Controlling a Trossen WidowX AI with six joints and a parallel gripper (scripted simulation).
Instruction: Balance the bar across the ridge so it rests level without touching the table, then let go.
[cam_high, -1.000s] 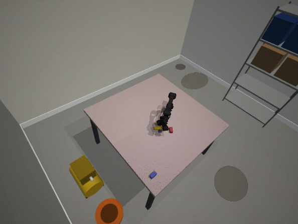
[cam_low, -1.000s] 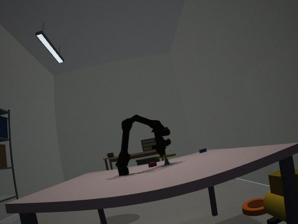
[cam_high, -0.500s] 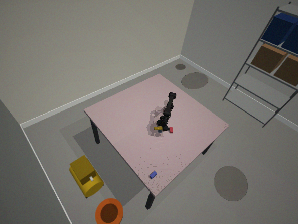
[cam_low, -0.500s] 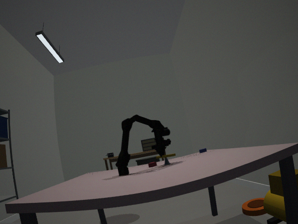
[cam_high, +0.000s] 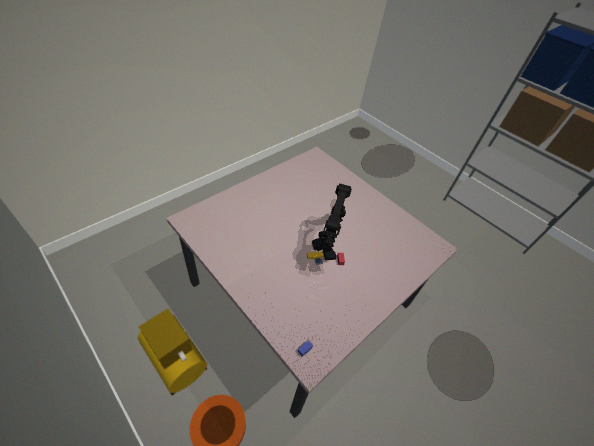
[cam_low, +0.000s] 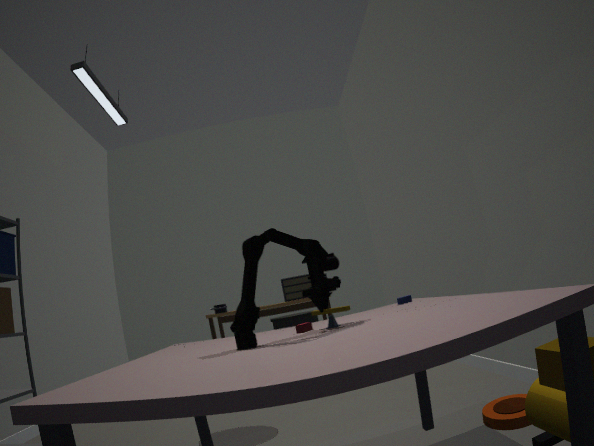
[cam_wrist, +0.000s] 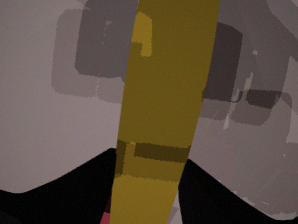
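The yellow bar is off the table and looks about level. My gripper is shut on the bar, with one dark finger on each side; in the wrist view the bar runs away from the fingers towards the top. The blue-grey ridge stands on the pink table under the bar. In the exterior view the ridge's narrow top meets the bar's underside or lies just below it; whether they touch cannot be told. The ridge is hidden in the wrist view.
A red block lies on the table close beside the ridge and gripper. A blue block lies far off near a table corner. The arm's shadow falls around the ridge.
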